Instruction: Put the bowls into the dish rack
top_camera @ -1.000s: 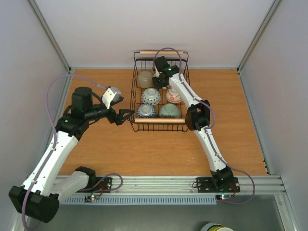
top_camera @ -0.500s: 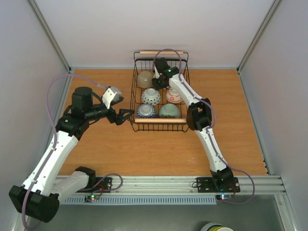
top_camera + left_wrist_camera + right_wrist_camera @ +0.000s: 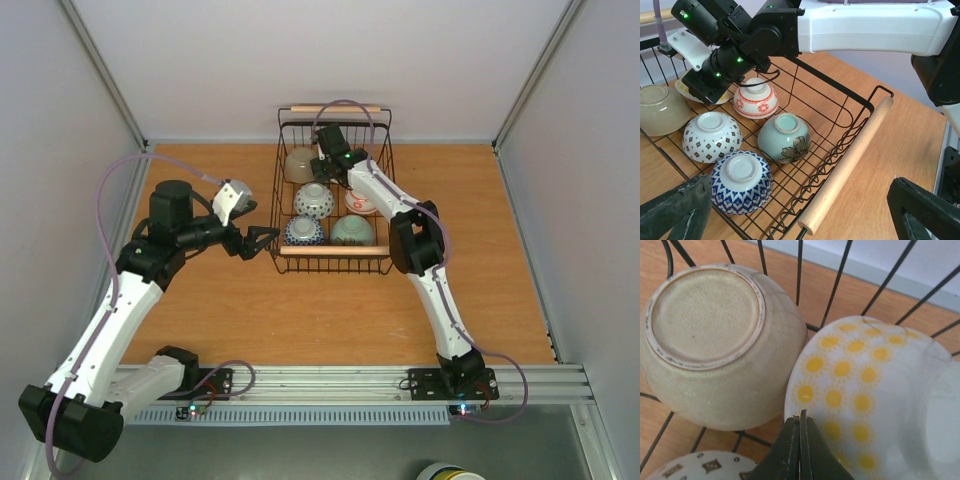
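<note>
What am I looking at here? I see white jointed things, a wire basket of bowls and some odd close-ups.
These are two robot arms bolted to the near edge of a wooden table. One picture looks down from above. The other two come from small cameras on each arm's wrist. The black wire dish rack holds six bowls, among them an upturned beige bowl, a blue patterned bowl and a yellow-spotted bowl. The left pincer hangs open beside the rack, holding nothing. The right pincer reaches inside, its tips shut together at the yellow-spotted bowl's edge. I cannot tell whether it touches that bowl.
</note>
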